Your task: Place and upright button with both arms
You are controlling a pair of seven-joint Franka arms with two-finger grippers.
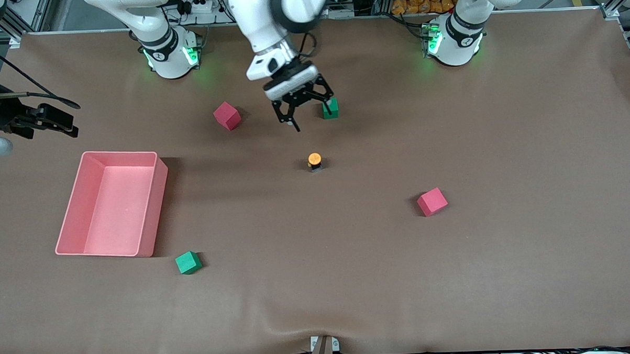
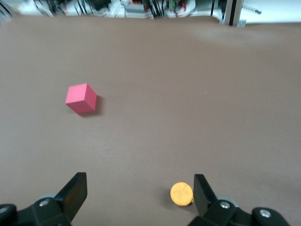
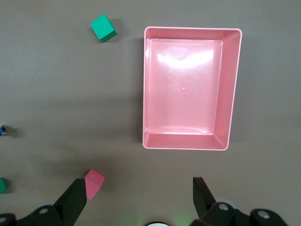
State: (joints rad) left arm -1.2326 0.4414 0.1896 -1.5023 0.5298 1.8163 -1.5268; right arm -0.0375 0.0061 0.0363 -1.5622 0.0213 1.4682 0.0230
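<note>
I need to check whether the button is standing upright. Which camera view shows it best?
The front view: the button shows whole, orange cap above black body, standing alone on the table. The left wrist view shows only its cap, partly hidden by a finger. The right wrist view shows only a bit of its dark body, cut off at the left edge.

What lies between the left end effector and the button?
Nothing: in the front view, only bare brown table cover separates the open left end effector from the upright button.

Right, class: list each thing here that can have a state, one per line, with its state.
Button: upright on the table, orange cap up, free.
Left gripper: open, empty, over the table above the button.
Right gripper: open, empty, up over the tray's end of the table.
Tray: right way up, nothing in it.
</note>
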